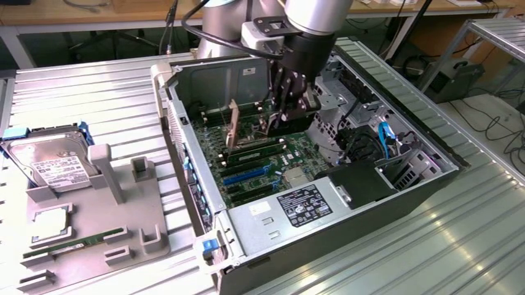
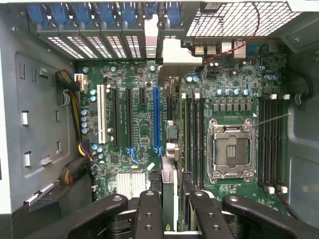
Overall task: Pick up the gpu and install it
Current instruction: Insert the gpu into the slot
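Wrist view: black jointed hand (image 2: 172, 209) clenched on thin, flat gpu (image 2: 169, 149), edge-on above green motherboard (image 2: 134, 124).

The worktop (image 1: 98, 92) is ribbed silvery metal, its slats running across the frame and shining under bright light, with glare at the lower right. Along the top of the frame runs a wooden desk (image 1: 82, 15) with a pale edge; dark space and loose cables (image 1: 123, 37) lie beneath it. At the upper right stands a metal frame rack (image 1: 492, 37), and beside it a dark box (image 1: 455, 80) sits on the floor (image 1: 500, 117). The floor there is pale grey, with black cables trailing across it toward the right edge.
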You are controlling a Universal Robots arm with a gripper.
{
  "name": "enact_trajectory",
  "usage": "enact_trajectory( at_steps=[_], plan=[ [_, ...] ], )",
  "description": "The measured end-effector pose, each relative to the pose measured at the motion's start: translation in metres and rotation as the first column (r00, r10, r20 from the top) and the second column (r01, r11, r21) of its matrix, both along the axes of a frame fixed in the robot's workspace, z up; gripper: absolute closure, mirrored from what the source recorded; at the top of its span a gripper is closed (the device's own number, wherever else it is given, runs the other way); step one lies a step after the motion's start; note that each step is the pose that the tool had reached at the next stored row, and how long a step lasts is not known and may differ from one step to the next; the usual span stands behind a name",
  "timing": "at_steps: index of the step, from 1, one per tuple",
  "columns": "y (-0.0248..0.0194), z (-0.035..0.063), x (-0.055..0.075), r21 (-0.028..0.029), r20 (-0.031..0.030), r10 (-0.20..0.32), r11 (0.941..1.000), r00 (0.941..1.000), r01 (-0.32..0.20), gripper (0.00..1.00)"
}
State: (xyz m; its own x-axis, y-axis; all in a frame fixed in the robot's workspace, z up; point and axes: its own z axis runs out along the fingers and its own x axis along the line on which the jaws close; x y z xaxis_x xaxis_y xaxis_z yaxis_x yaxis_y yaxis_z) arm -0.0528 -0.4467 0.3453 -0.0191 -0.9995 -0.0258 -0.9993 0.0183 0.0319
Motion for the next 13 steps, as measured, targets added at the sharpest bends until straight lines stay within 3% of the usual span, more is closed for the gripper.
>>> enact_trajectory(
  at_steps=[13],
  plan=[
    [-0.0027, -0.0021, -0.0004, -0.0001, -0.0001, 0.0, 1.0, 1.0, 0.0, 0.74]
  ],
)
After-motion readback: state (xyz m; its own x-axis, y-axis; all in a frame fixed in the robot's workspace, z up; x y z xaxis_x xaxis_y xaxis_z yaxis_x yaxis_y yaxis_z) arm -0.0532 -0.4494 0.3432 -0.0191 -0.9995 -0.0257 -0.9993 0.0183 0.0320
